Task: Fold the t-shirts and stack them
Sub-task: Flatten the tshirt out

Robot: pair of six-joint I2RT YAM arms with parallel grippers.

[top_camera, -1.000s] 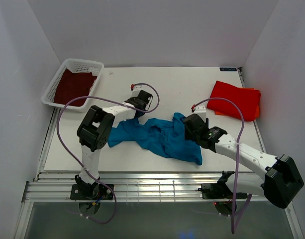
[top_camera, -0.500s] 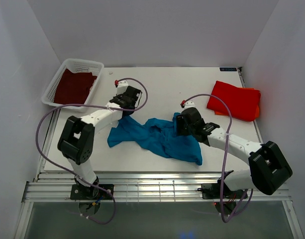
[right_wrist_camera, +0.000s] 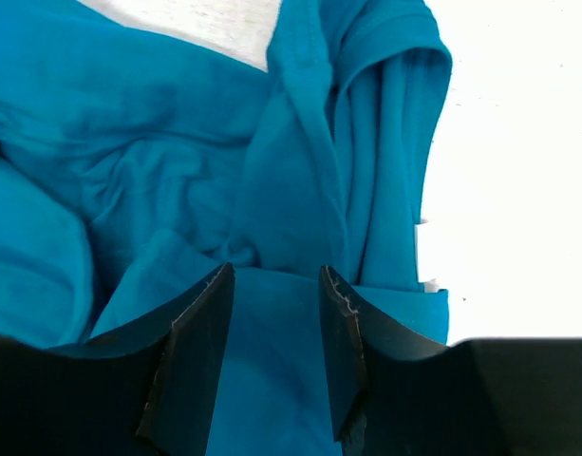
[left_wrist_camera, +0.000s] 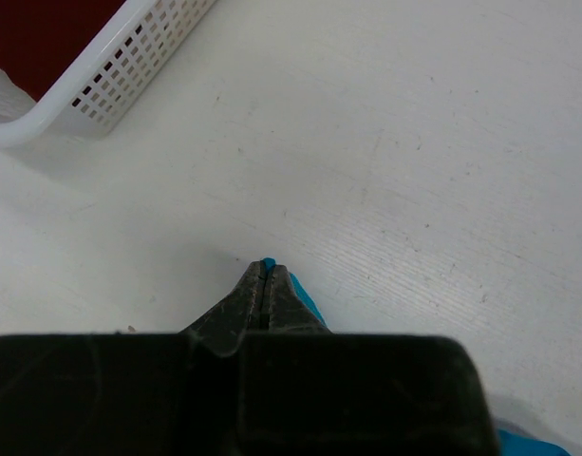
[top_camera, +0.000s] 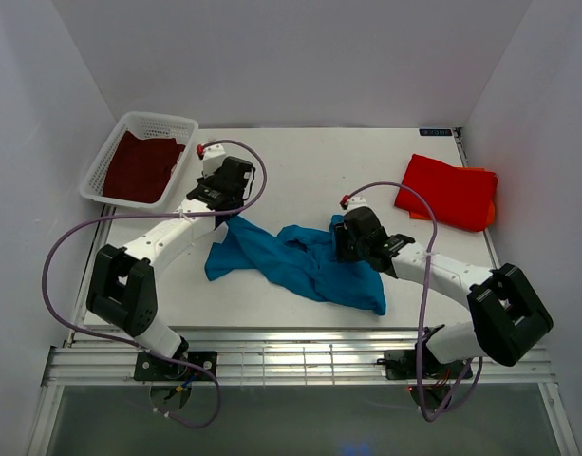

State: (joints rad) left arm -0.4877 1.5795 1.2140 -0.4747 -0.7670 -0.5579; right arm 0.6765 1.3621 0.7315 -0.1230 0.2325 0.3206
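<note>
The teal-blue t-shirt [top_camera: 305, 261] lies crumpled across the middle of the table. My left gripper [top_camera: 226, 195] is at its upper left corner and is shut on a sliver of teal cloth [left_wrist_camera: 305, 296] that shows at the tips [left_wrist_camera: 265, 271]. My right gripper [top_camera: 346, 237] sits over the shirt's upper right part. Its jaws [right_wrist_camera: 274, 271] are apart, with teal fabric [right_wrist_camera: 177, 171] lying between and under them. A bright red-orange t-shirt [top_camera: 449, 190] lies folded at the back right. The dark maroon t-shirt [top_camera: 137, 163] lies in the basket.
The white mesh basket [top_camera: 158, 121] stands at the back left corner, and its rim [left_wrist_camera: 129, 57] lies just ahead and left of my left gripper. White walls close the table on three sides. Purple cables loop off both arms.
The left gripper has moved back and left toward the basket, lifting the teal corner. The right gripper has swung left onto the shirt's upper edge, and its jaws have narrowed.
</note>
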